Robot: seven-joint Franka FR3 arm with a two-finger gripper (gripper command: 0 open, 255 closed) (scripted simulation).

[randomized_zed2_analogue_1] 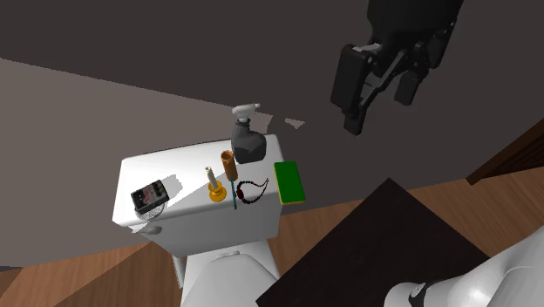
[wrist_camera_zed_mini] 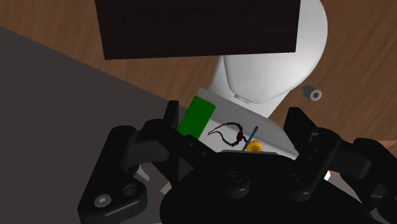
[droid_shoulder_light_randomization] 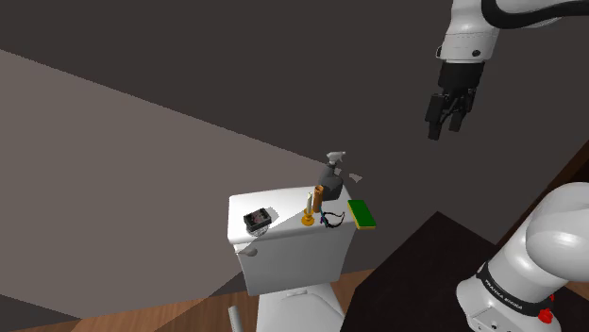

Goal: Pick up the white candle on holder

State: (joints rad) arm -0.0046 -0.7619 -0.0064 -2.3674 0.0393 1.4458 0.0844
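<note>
White tank (droid_shoulder_light_randomization: 286,211); one candle (droid_shoulder_light_randomization: 309,206); one gripper (droid_shoulder_light_randomization: 447,129)

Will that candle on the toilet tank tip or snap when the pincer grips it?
Probably tips easily: the candle is thin and tall over a small round holder. Likely light and rigid. A brown cylinder stands close beside, so a nudge could topple both.

One candle on holder (randomized_zed2_analogue_1: 214,185), one spray bottle (randomized_zed2_analogue_1: 247,139), one green sponge (randomized_zed2_analogue_1: 290,182), one beaded necklace (randomized_zed2_analogue_1: 250,190), one brown cylinder (randomized_zed2_analogue_1: 227,163), one dark gadget (randomized_zed2_analogue_1: 148,197)
</note>
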